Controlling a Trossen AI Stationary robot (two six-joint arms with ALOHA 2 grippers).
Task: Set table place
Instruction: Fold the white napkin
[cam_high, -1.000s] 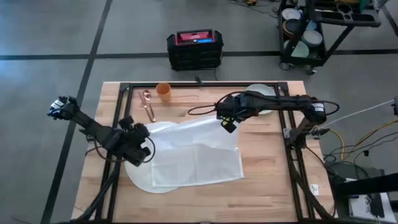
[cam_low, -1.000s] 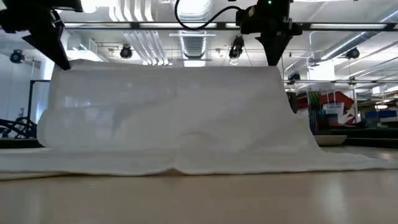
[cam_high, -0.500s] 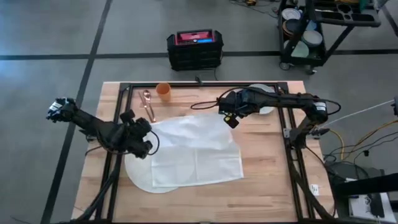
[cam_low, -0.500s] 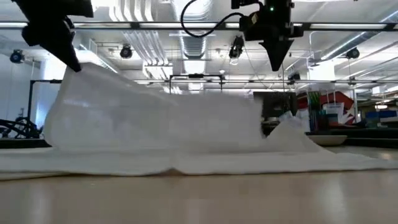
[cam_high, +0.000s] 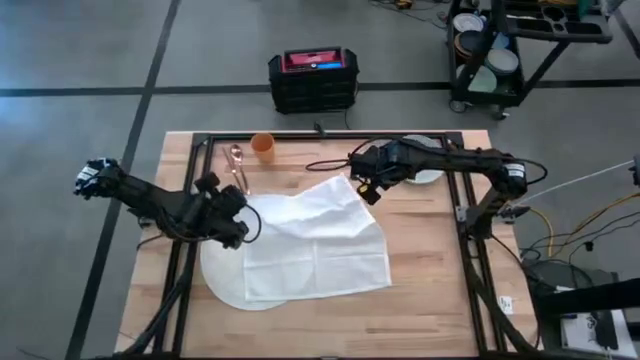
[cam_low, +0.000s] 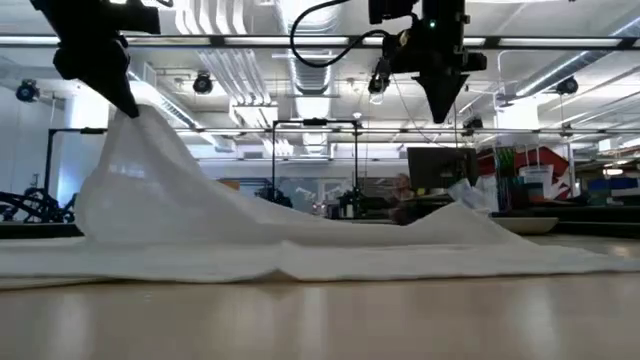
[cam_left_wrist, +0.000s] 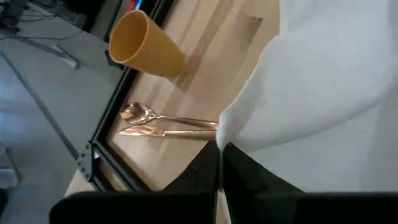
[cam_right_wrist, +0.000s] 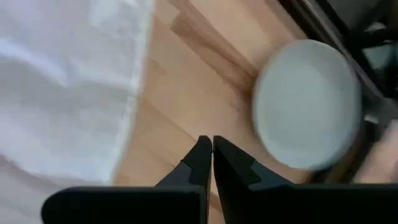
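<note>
Cloth-laying is your step: left gripper (cam_left_wrist: 219, 149) clenched on the white cloth (cam_high: 318, 245) corner above the round mat (cam_high: 225, 285), right gripper (cam_right_wrist: 208, 148) closed and empty near the plate (cam_right_wrist: 306, 102); lower and release next.

No legible text, label, brand, number or sign was found in any view. The black case with a red top (cam_high: 313, 78), on the floor at the upper centre of the high view, carried a pale strip too small to read. Red and white panels (cam_low: 530, 175) at the right of the low view, in the room behind the table, showed no readable characters.
</note>
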